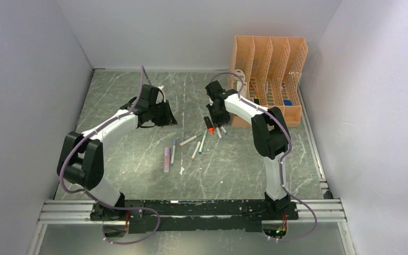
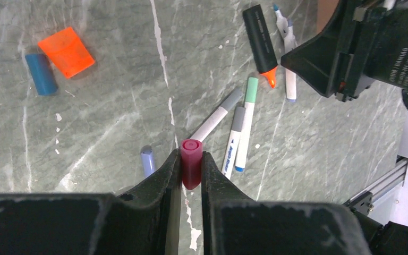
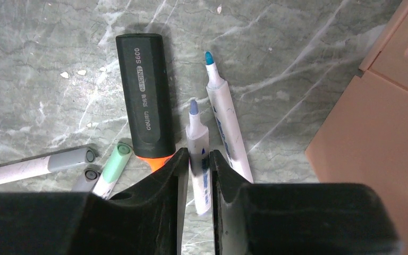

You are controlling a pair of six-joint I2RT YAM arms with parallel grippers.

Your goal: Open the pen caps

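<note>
Pinching a magenta cap (image 2: 191, 151), left gripper (image 2: 191, 160) sat clamped on it; right gripper (image 3: 198, 159) straddled a periwinkle-tipped pen (image 3: 196, 134), jaws narrow, hold unclear.

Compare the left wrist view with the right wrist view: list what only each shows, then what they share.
Left wrist only: the left gripper clamping a dark pink cap, plus a loose orange cap and blue cap on the table. Right wrist only: a close view of the right gripper's fingertips flanking a lilac-tipped white pen. Both: the right gripper, that white pen, the black marker with orange tip, the teal-capped pen, the grey-capped pen.
</note>
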